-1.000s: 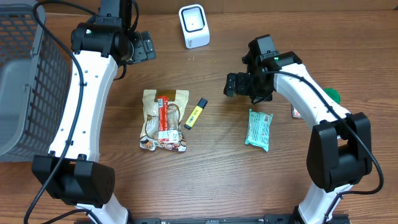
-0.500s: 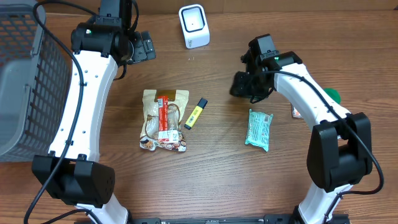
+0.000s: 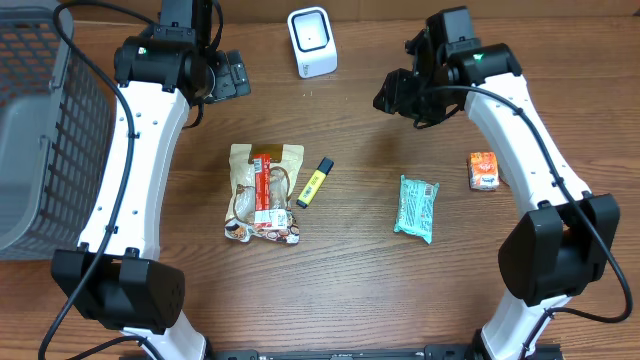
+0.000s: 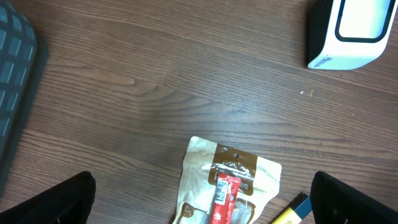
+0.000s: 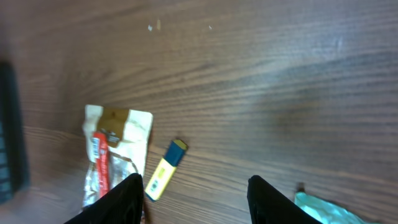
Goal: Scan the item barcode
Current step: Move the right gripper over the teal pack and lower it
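Scanner (image 3: 311, 40) at table (image 3: 360, 270) back edge; right gripper (image 5: 198, 202) nearby, jaws apart

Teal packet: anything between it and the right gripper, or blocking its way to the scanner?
Nothing visible. Bare table lies between the right gripper and the teal packet, and between the packet and the white scanner. The yellow highlighter lies off that line.

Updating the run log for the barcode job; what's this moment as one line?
left gripper: open, empty | right gripper: open, empty | scanner: untouched | snack bag: lying flat, not held
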